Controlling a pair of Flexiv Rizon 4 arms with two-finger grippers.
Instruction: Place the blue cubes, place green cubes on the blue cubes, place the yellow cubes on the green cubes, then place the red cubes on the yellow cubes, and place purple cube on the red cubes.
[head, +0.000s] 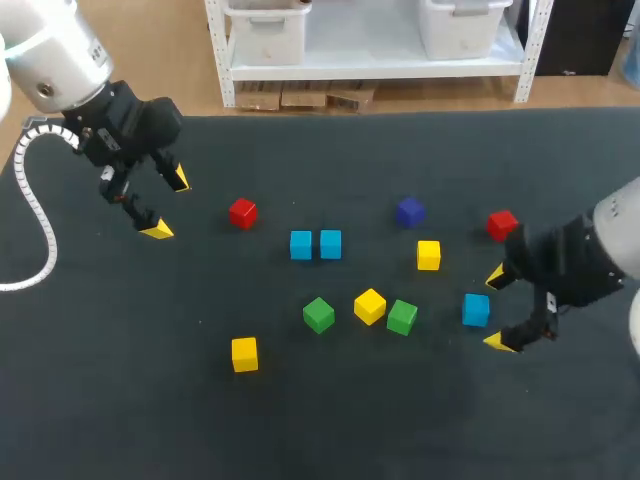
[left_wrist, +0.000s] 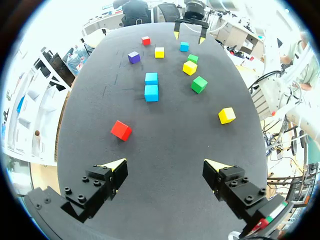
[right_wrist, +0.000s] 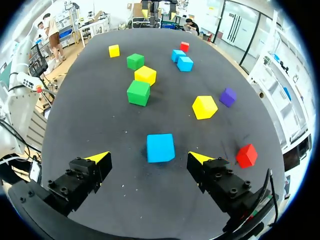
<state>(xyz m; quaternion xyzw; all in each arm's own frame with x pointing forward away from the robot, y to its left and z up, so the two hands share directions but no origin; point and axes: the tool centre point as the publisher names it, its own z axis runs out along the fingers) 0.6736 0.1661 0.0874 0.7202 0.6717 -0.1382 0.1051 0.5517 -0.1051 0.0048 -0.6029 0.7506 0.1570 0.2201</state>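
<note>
Right jaws released, holding nothing; one blue cube (right_wrist: 160, 147) lies just ahead of the gap, untouched. Left jaws released, red cube (left_wrist: 121, 130) ahead, apart. Two further blue cubes (head: 301, 245) sit side by side mid-desk (head: 400, 420).

Robotics lab (robot arm (head: 55, 60), black table (head: 300, 430))

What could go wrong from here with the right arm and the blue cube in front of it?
1. The right gripper is open with the lone blue cube about at the tips of its fingers, touching neither; an off-centre advance might shove it away.
2. The red cube lies close beside that arm and could get knocked.
3. A yellow cube and green cube crowd the path to the blue pair.
</note>
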